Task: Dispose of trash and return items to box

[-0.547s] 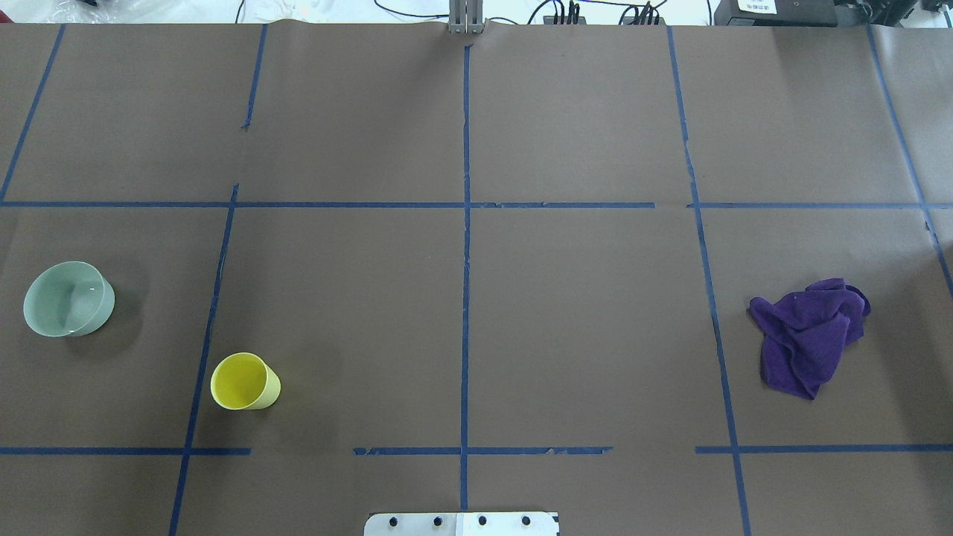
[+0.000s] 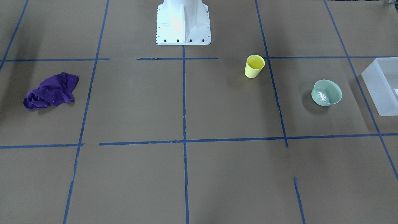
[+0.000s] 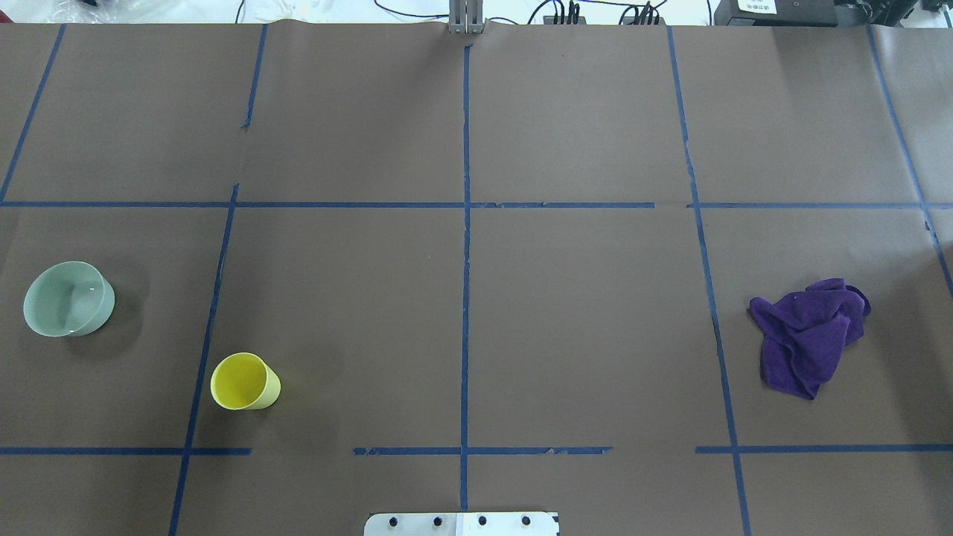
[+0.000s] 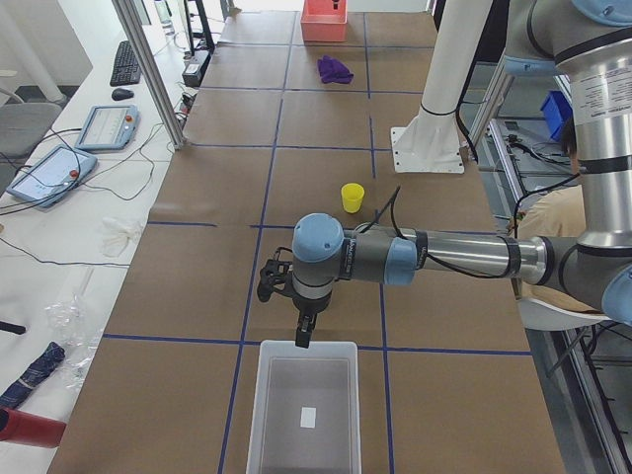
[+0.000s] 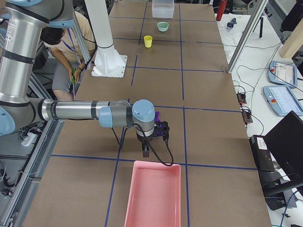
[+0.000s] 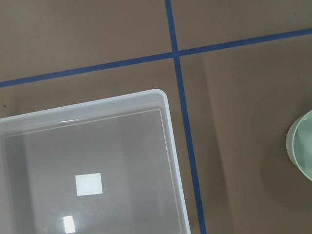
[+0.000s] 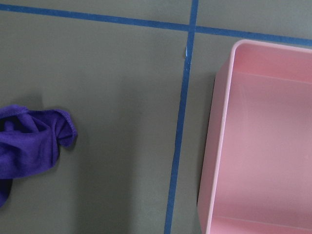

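Observation:
The yellow cup (image 3: 244, 381) stands upright on the table's left side. The mint-green bowl (image 3: 68, 298) stands further left, with a whitish mark inside in the front-facing view (image 2: 326, 93). The frosted box (image 4: 259, 395) lies at the table's left end, empty but for its white label. My left gripper (image 4: 304, 334) hangs just past the box's far rim. Its wrist view shows the box corner (image 6: 168, 126) and the bowl's edge (image 6: 302, 151). My right gripper (image 5: 146, 151) hangs by the pink bin (image 5: 137, 198). I cannot tell whether either gripper is open or shut.
A crumpled purple cloth (image 3: 810, 335) lies on the right side and shows in the right wrist view (image 7: 29, 141) beside the pink bin's wall (image 7: 219, 146). The white robot base (image 2: 182, 21) stands at the near edge. Blue tape lines cross the brown table.

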